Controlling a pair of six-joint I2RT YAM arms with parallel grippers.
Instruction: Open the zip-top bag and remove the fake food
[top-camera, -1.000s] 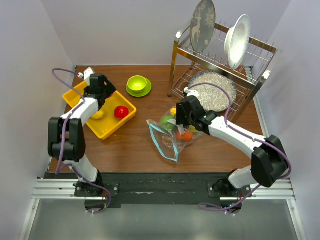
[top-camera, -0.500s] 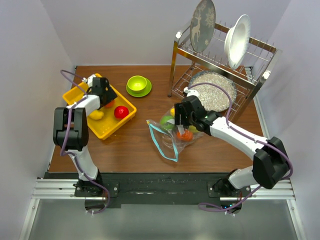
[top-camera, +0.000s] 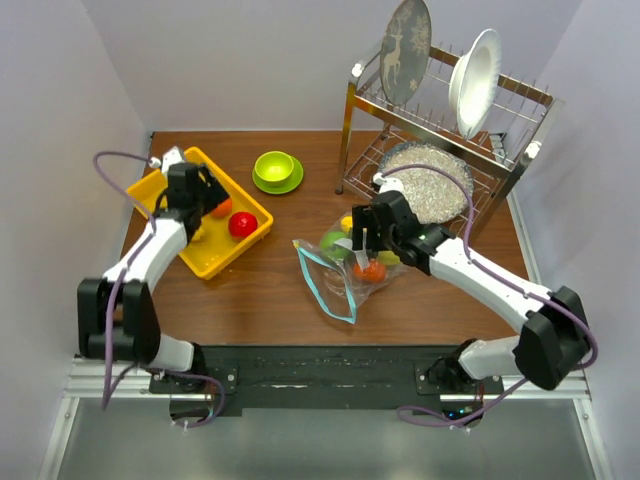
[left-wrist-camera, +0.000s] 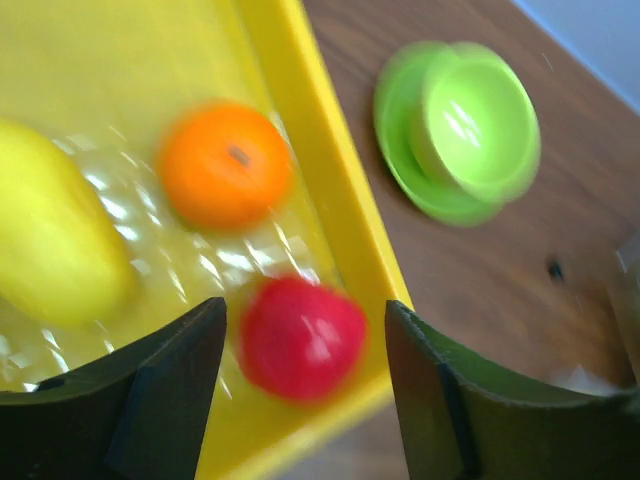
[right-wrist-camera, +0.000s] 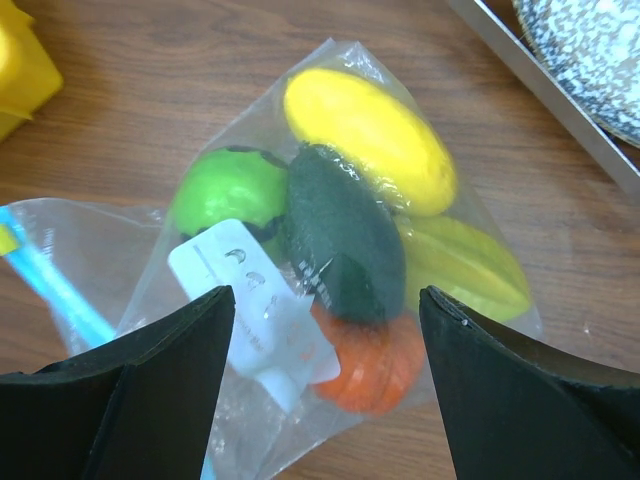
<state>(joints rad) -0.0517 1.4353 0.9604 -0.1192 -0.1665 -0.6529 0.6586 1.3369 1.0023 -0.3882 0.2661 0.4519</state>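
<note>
The zip-top bag (top-camera: 343, 272) lies on the table's middle, its teal zip strip (top-camera: 318, 282) toward the near left. Through it in the right wrist view (right-wrist-camera: 200, 400) show yellow (right-wrist-camera: 370, 135), green (right-wrist-camera: 228, 190), dark green (right-wrist-camera: 345, 235), orange (right-wrist-camera: 378, 368) and yellow-green (right-wrist-camera: 462, 268) fake food. My right gripper (top-camera: 362, 244) hangs open just above the bag (right-wrist-camera: 325, 300), holding nothing. My left gripper (top-camera: 203, 196) is open over the yellow tray (top-camera: 228, 256). A red fruit (left-wrist-camera: 300, 338) lies below its fingers, untouched (left-wrist-camera: 303, 320). An orange fruit (left-wrist-camera: 225, 165) and a yellow one (left-wrist-camera: 55, 235) lie in the tray too.
A lime-green bowl on its saucer (top-camera: 277, 170) stands behind the tray, also in the left wrist view (left-wrist-camera: 470, 130). A metal dish rack (top-camera: 440, 130) with plates and a speckled bowl (top-camera: 425, 195) fills the back right, close behind the right arm. Walls close in on both sides.
My left gripper has shifted a little toward me over the tray and its arm has swung outward; the orange fruit now lies uncovered in the tray. The right gripper has barely moved.
</note>
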